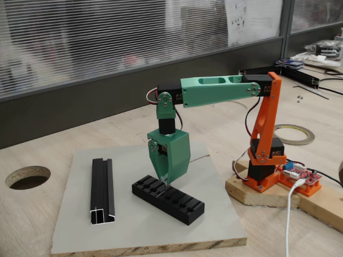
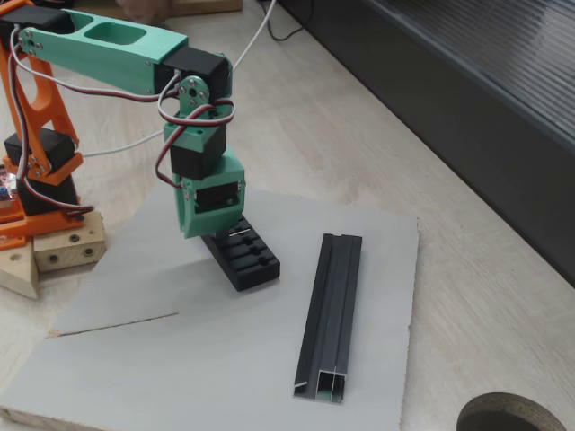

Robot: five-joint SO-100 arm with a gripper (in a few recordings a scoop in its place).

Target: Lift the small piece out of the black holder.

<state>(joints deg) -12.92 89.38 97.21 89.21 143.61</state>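
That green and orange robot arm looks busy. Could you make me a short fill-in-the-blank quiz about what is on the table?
1. The green hand points down onto the ___ slotted block.
2. The long black rail lies on a ___ board.
3. The arm's base is coloured ___.
4. The round hole is cut into the ___ table.

Missing words: black; grey; orange; wooden

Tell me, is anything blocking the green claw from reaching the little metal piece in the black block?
Nothing visible is. The gripper hangs right over the black holder, tips down at its slots. The small piece looks like a thin sliver there. The black rail lies off to one side.
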